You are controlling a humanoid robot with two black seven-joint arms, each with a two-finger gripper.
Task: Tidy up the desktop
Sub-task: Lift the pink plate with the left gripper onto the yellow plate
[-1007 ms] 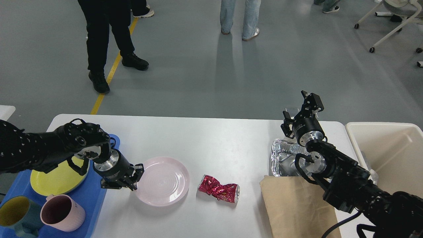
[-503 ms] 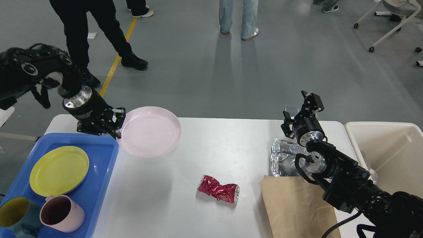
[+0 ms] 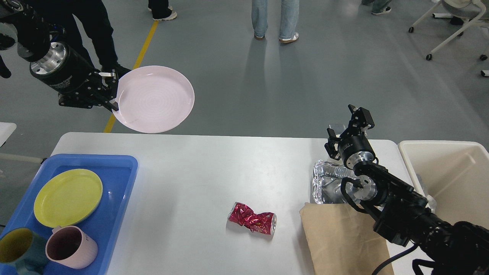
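Note:
The white desktop (image 3: 214,172) fills the lower view. My left gripper (image 3: 110,93) is shut on the rim of a pink plate (image 3: 154,99) and holds it high above the desktop's far left edge. A crushed red can (image 3: 253,220) lies near the middle front. A crumpled foil tray (image 3: 328,183) and a brown paper bag (image 3: 344,240) lie at the right. My right gripper (image 3: 349,124) is open and empty above the far right edge, behind the foil tray.
A blue tray (image 3: 118,183) at the left holds a yellow plate (image 3: 68,198), a pink mug (image 3: 70,247) and a teal mug (image 3: 17,248). A beige bin (image 3: 450,175) stands at the right. People stand on the floor beyond.
My left gripper took hold of the pink plate on the desktop and lifted it up and to the left, well above the table. The right arm has not moved.

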